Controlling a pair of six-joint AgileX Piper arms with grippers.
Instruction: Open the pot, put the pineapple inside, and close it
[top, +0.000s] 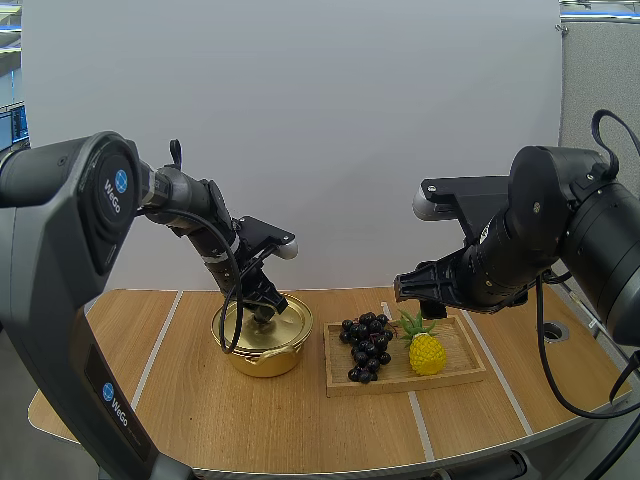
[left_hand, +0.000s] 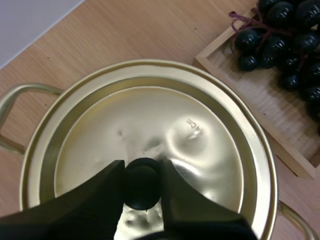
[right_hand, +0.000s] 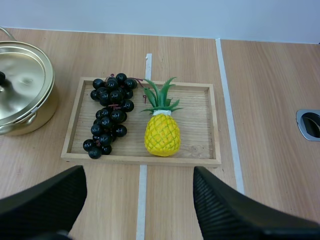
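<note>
Two arms reach over your desk (top: 200, 420): the left arm (top: 190, 215) slopes down to the pot (top: 262, 357), left jaws clamped on the black knob (left_hand: 142, 187) of the lid (left_hand: 150, 120), which sits on the pot. The right arm (top: 530, 235) hangs above the wooden tray (right_hand: 200, 92), right jaws spread wide and empty. The pineapple (right_hand: 162, 136) lies flat in the tray just beside the grapes (right_hand: 110, 117), long axis front to back, crown pointing away from the arm bases, in line with the gap between the right jaws, untouched.
</note>
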